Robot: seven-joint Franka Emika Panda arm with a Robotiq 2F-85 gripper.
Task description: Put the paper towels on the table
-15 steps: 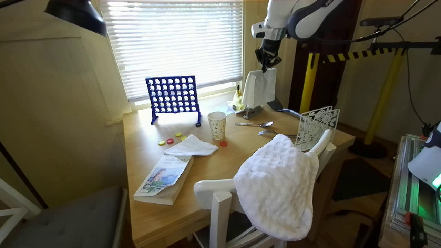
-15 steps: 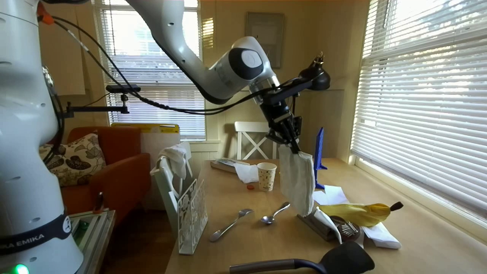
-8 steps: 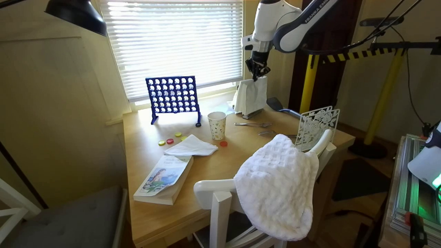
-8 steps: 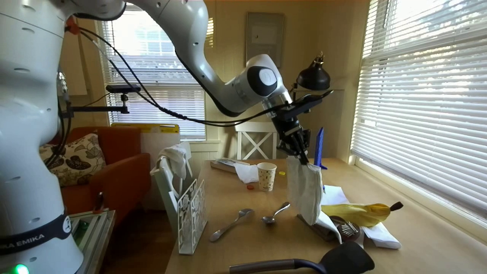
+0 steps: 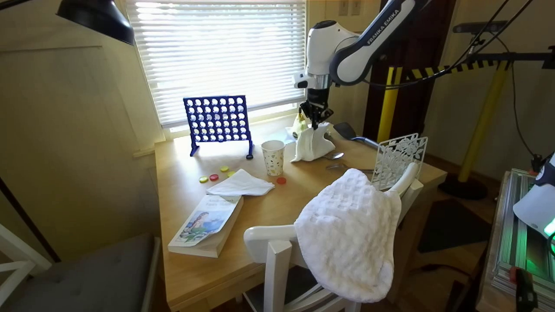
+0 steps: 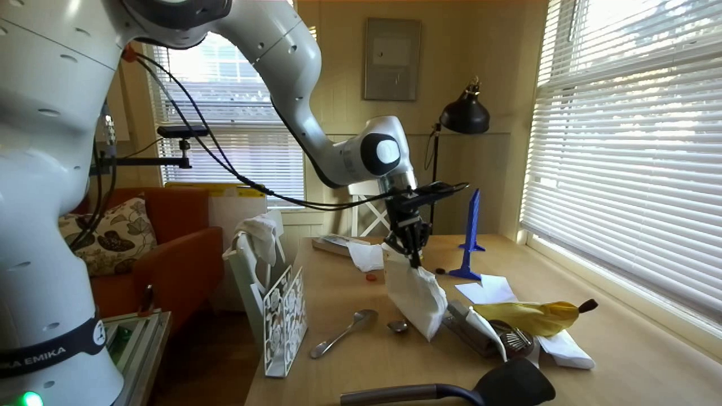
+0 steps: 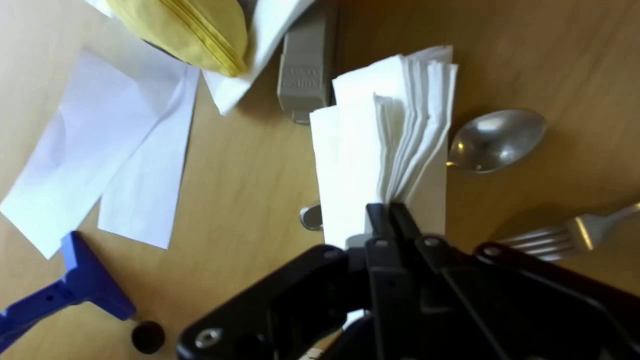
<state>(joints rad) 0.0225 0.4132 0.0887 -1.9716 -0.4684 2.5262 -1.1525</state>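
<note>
The paper towels [image 7: 350,165] are held over the table [image 5: 260,225], a folded white stack pinched along its upper edge; the gripper [image 7: 387,210] is drawn nearly together, with only the thin layers caught between its tips; whether the tabletop is touched by the stack's lower edge cannot be told; a clear tilt is seen in an exterior view, and in the wrist view the layers are fanned apart.

Beneath the stack, in the wrist view, the middle of a spoon [image 7: 500,140] is hidden, its bowl left showing on one side and its handle's end on the other; past the bowl a fork [image 7: 555,242] is partly covered; just beside the stack a stapler [image 7: 305,65] is spotted, with a yellow pouch [image 6: 519,317] laid near it over loose white sheets [image 7: 85,125]; a black spatula [image 6: 513,383] is found close by.

Farther out, a patterned cup [image 5: 273,160] is stood upright; a blue game rack [image 5: 219,119] is set up, with red and yellow discs [image 5: 214,177] scattered near it; a white napkin [image 5: 240,184] is spread just beside a book [image 5: 206,225]; over a white chair [image 5: 279,268] a white cloth [image 5: 353,234] is draped.
</note>
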